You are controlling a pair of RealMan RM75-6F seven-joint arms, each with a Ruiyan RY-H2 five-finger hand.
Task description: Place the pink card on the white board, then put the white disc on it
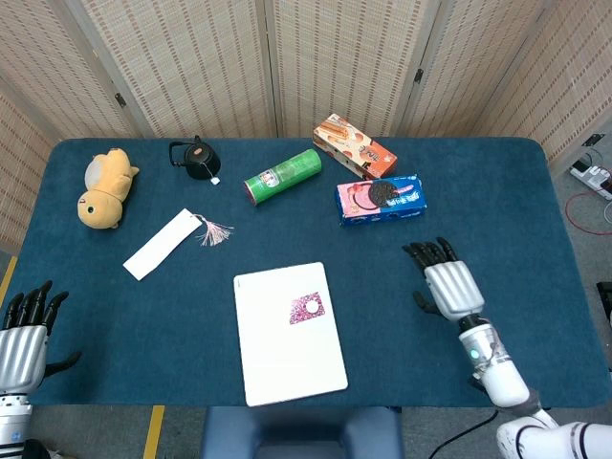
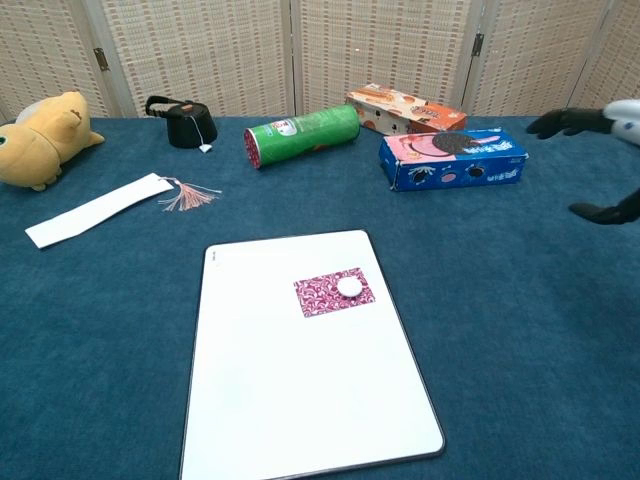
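The board (image 2: pixel 300 390) lies near me, mid-table, flat, so it can carry the stack. The card (image 2: pixel 333 292) rests on its far right part, and the disc (image 2: pixel 349 286) sits on that, so I judge both steps done. I hold my right hand (image 1: pixel 448 285) off right, empty, fingers spread; my left hand (image 1: pixel 24 332) waits open too.

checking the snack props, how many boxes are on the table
2. An orange snack box lies at the back of the table, right of the green can. A blue cookie box lies just in front of it. Nothing visible looks able to hide another.
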